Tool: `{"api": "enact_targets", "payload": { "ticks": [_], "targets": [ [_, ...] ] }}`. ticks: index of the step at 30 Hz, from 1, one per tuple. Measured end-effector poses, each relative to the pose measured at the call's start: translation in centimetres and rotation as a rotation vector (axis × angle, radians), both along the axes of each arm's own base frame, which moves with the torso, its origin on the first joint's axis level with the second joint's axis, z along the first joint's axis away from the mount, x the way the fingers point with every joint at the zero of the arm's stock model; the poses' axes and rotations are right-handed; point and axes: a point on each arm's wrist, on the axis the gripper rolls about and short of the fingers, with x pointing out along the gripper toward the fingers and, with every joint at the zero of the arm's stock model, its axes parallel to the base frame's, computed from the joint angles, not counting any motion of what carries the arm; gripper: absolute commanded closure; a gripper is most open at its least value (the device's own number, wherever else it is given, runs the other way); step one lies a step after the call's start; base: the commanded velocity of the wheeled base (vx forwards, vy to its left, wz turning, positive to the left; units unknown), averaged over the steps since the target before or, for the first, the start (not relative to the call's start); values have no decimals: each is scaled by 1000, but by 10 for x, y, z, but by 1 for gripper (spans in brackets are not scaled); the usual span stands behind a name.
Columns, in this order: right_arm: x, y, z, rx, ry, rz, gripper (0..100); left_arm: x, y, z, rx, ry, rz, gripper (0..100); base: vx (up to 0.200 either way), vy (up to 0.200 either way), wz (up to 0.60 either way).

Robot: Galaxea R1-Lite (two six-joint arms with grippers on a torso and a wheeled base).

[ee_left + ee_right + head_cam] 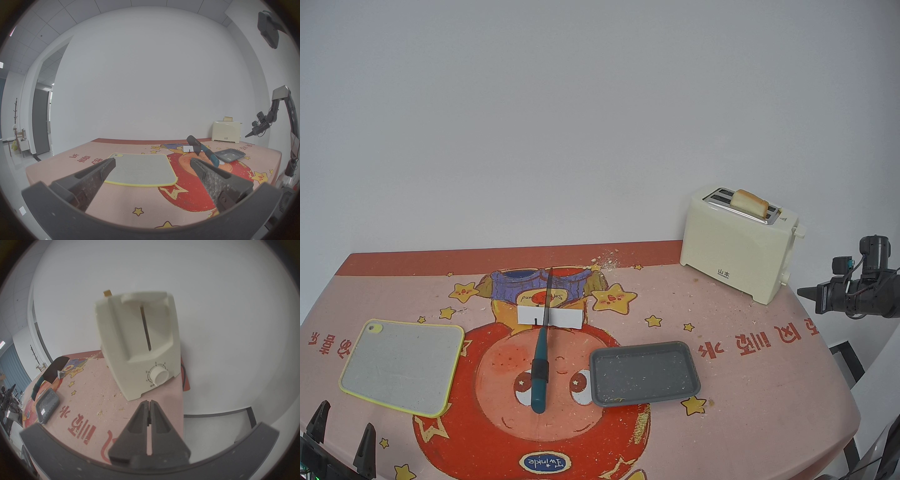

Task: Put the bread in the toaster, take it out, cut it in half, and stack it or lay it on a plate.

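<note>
Saw left hand [153, 161] released by board [140, 168], right hand [149, 402] clenched empty facing toaster [137, 343]; judged bread [749, 202] loaded, lever [143, 297] up, needing a push down.

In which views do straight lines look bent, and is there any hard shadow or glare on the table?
Head view: lines nearly straight; even light, no hard shadow or glare on the table. Left wrist view: strong fisheye bending, the ceiling grid curves, black corners. Right wrist view: same round black border; the toaster looks bulged, evenly lit.
</note>
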Motion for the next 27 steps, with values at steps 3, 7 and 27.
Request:
{"api": "enact_targets", "payload": {
  "ticks": [3, 7, 27],
  "targets": [
    [6, 1, -11, 6, 24, -5, 100, 0, 0, 0, 0, 0, 0, 0, 0, 0, 0],
    [13, 1, -19, -7, 44, -22, 100, 0, 0, 0, 0, 0, 1, 0, 0, 0, 0],
    [37, 9, -21, -20, 29, -38, 100, 0, 0, 0, 0, 0, 1, 0, 0, 0, 0]
  ]
}}
